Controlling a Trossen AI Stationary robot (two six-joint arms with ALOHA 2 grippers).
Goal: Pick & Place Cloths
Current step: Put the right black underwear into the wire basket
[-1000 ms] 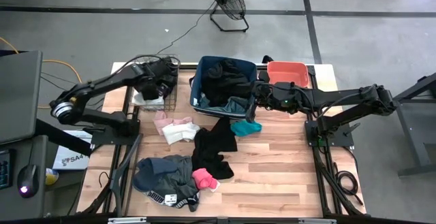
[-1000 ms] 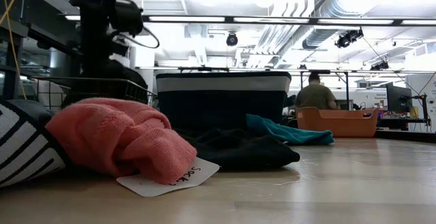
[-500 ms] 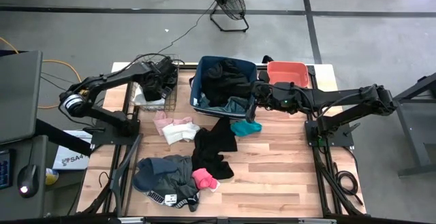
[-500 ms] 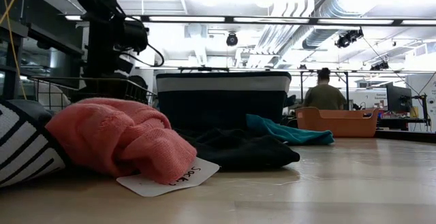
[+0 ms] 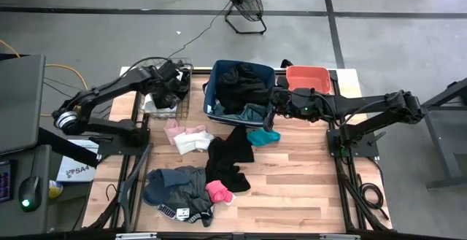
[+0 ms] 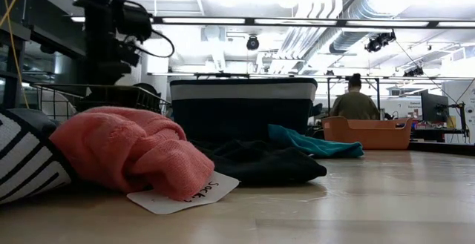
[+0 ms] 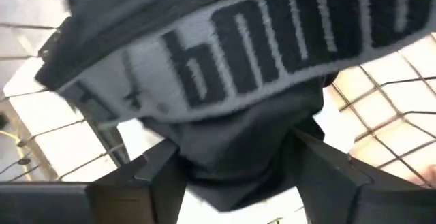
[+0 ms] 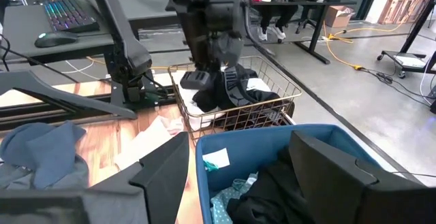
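Observation:
My left gripper hangs over the wire basket at the table's far left, fingers pointing down. A dark garment with a grey lettered waistband fills the gap between its spread fingers. From across the table this garment reaches down into the basket. My right gripper stands open and empty at the blue bin's right side. More cloths lie on the table: pale pink, white, black, teal, bright pink, grey-blue. My left gripper's fingers stand apart on either side of the dark garment's body, just below its waistband, coming from above. Whether they touch the cloth I cannot tell. The garment's lower part lies in the wire basket.
The blue bin holds dark cloths at the far middle. A coral tub stands to its right. Bare wood lies at the table's near right. A person is in the room behind.
My left gripper has swung a little to and fro above the wire basket and turned at the wrist. The person in the background has moved a little to the right.

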